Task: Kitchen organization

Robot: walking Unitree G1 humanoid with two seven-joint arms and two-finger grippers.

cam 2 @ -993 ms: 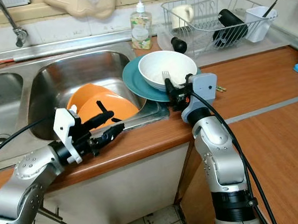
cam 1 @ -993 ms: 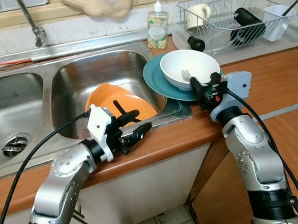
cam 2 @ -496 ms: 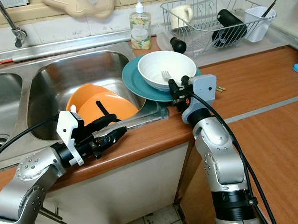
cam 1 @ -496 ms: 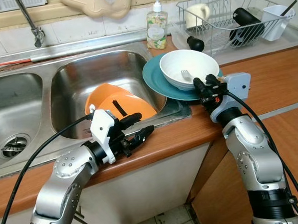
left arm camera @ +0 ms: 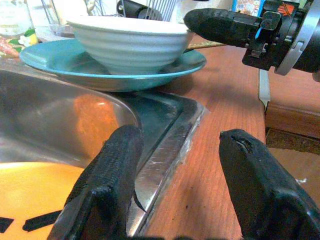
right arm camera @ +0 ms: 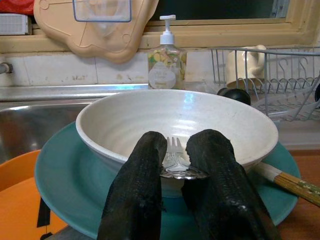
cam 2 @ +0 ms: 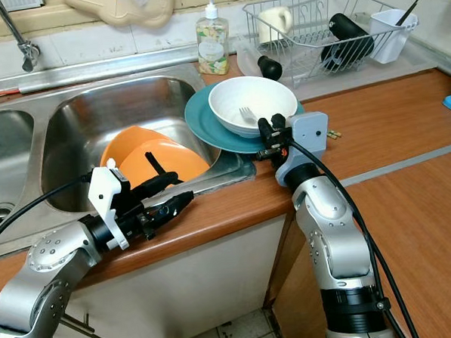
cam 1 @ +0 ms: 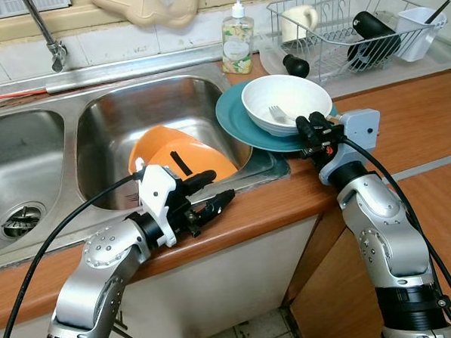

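Right gripper (right arm camera: 175, 165) at centre frame, fingers pinching silver metal fork (right arm camera: 174, 159) over rim of white ceramic bowl (cam 1: 286, 104) on teal plate (cam 1: 238, 119). Lift straight, avoid tipping bowl. Left gripper (cam 1: 210, 194) spread wide, lower left, empty, near orange plastic board (cam 1: 181, 156).

No legible text, even on the soap bottle (right arm camera: 167, 65) label.

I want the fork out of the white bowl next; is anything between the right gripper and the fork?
Nothing visible: the right gripper sits at the white bowl's near rim, its fingers on either side of the fork.
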